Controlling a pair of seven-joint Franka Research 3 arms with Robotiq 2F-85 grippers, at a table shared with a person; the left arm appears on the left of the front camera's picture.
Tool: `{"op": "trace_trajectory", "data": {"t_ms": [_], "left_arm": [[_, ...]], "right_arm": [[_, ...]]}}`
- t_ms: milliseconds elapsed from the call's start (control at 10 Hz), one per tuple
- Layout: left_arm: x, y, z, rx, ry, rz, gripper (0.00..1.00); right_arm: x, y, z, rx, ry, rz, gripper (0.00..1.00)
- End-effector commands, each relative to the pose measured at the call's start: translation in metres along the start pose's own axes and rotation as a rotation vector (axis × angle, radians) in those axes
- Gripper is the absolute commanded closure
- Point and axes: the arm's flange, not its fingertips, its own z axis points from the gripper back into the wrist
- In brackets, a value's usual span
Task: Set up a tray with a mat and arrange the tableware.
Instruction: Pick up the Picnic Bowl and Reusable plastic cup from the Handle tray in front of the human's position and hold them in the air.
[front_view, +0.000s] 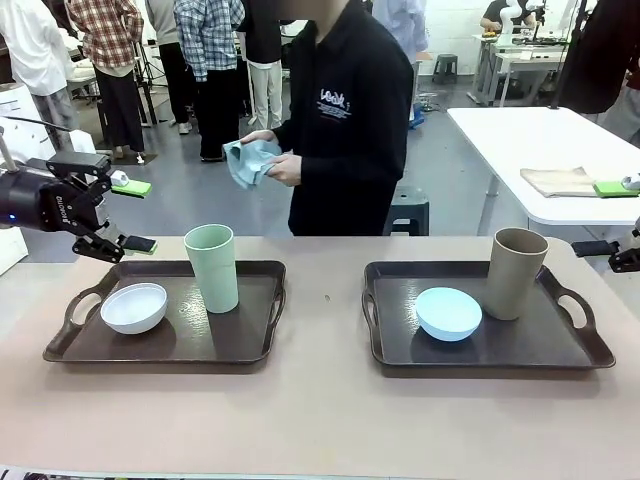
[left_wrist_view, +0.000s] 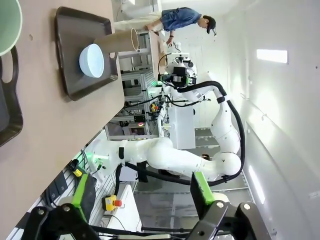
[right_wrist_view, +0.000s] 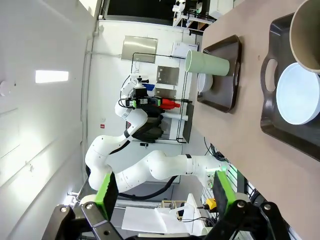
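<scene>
Separating left tray (front_view: 200, 335) from right tray (front_view: 545, 345), bare tabletop (front_view: 322, 415) reaches near edge.

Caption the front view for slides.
White bowl and green cup on left tray, blue bowl and brown cup on right tray.

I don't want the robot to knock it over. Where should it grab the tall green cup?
Probably around the upper wall of the green cup, coming in sideways from the robot's left. The cup stands upright, tall and handleless, and the white bowl sits low beside it without touching.
</scene>
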Motion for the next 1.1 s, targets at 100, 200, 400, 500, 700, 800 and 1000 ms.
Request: {"op": "trace_trajectory", "data": {"t_ms": [100, 200, 400, 500, 700, 800, 1000], "left_arm": [[0.0003, -0.0018, 0.0018, 0.006, 0.011, -0.016, 0.0], [0.0003, -0.0018, 0.0018, 0.006, 0.011, -0.016, 0.0], [0.0003, -0.0018, 0.0018, 0.006, 0.011, -0.016, 0.0], [0.0003, -0.0018, 0.0018, 0.006, 0.011, -0.016, 0.0], [0.0003, -0.0018, 0.0018, 0.006, 0.011, -0.016, 0.0], [0.0003, -0.0018, 0.0018, 0.006, 0.011, -0.016, 0.0], [0.0003, -0.0018, 0.0018, 0.006, 0.011, -0.016, 0.0]], "right_arm": [[0.0012, -0.0007, -0.0016, 0.027, -0.012, 0.019, 0.0], [0.0012, -0.0007, -0.0016, 0.027, -0.012, 0.019, 0.0], [0.0012, -0.0007, -0.0016, 0.027, -0.012, 0.019, 0.0], [0.0012, -0.0007, -0.0016, 0.027, -0.012, 0.019, 0.0], [0.0012, -0.0007, -0.0016, 0.027, -0.012, 0.019, 0.0], [0.0012, -0.0007, -0.0016, 0.027, -0.012, 0.019, 0.0], [0.0012, -0.0007, -0.0016, 0.027, -0.012, 0.019, 0.0]]}}
